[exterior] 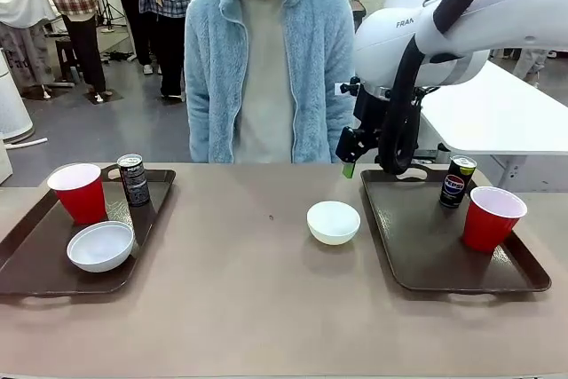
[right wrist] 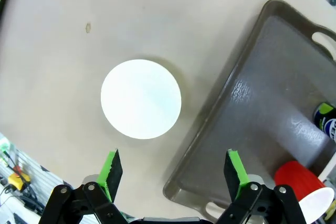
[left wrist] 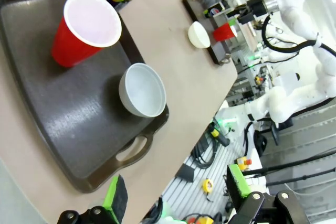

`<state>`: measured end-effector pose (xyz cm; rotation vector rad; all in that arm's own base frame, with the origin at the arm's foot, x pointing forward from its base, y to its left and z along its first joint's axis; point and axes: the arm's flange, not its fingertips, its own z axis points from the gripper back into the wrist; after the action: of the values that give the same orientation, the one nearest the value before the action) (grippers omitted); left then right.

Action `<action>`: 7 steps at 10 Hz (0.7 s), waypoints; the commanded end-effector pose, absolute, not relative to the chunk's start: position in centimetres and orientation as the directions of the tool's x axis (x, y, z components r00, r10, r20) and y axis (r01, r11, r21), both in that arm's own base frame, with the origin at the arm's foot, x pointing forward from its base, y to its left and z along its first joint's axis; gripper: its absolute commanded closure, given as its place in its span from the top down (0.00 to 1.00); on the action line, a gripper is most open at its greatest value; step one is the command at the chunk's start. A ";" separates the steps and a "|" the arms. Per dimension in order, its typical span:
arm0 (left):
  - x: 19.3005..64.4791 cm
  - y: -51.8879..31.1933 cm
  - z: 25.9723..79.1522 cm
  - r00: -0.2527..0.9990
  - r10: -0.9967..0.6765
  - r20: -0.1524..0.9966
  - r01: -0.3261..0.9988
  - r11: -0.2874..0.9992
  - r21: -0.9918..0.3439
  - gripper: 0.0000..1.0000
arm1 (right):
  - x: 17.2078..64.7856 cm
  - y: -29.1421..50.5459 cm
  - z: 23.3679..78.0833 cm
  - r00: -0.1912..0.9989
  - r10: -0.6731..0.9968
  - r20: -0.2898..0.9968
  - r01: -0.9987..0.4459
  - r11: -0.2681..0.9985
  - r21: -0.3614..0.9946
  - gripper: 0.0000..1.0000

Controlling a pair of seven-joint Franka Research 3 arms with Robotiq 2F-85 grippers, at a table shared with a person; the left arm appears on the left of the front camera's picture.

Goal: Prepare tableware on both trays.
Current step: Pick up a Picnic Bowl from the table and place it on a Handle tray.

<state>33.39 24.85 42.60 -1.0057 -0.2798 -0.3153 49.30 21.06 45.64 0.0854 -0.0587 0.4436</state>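
The left tray (exterior: 35,259) holds a red cup (exterior: 80,193), a dark can (exterior: 134,179) and a white bowl (exterior: 101,246). On the right tray (exterior: 417,237) stand a can (exterior: 457,181) and a red cup (exterior: 493,217). A second white bowl (exterior: 334,222) sits on the bare table just left of that tray. My right gripper (exterior: 348,161) hangs open above and slightly behind this bowl (right wrist: 140,98), nothing between its green pads (right wrist: 111,167). My left gripper (left wrist: 176,190) is open and empty, high up and off the left tray (left wrist: 68,124), looking down on its cup (left wrist: 86,27) and bowl (left wrist: 143,90).
A person in a light blue fleece (exterior: 266,59) stands at the far side of the table (exterior: 248,308), hands out of sight. Open tabletop lies between the trays. The right tray's front left corner is bare. Other people stand far behind at the left.
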 end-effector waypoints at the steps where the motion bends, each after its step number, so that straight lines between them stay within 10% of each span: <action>1: 33.2 24.9 42.7 0.916 -0.123 0.381 0.390 0.491 -0.779 1.00 | 49.4 21.1 45.6 0.902 0.425 0.076 -0.430 0.900 0.070 1.00; 7: 33.2 24.9 42.7 0.916 -0.123 0.381 0.390 0.491 -0.779 1.00 | 51.2 25.6 36.7 0.872 0.488 0.037 -0.488 0.873 -0.003 1.00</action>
<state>33.40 24.83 42.60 -1.0056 -0.2796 -0.3158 50.38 25.61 36.57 0.0210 -0.0253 0.5361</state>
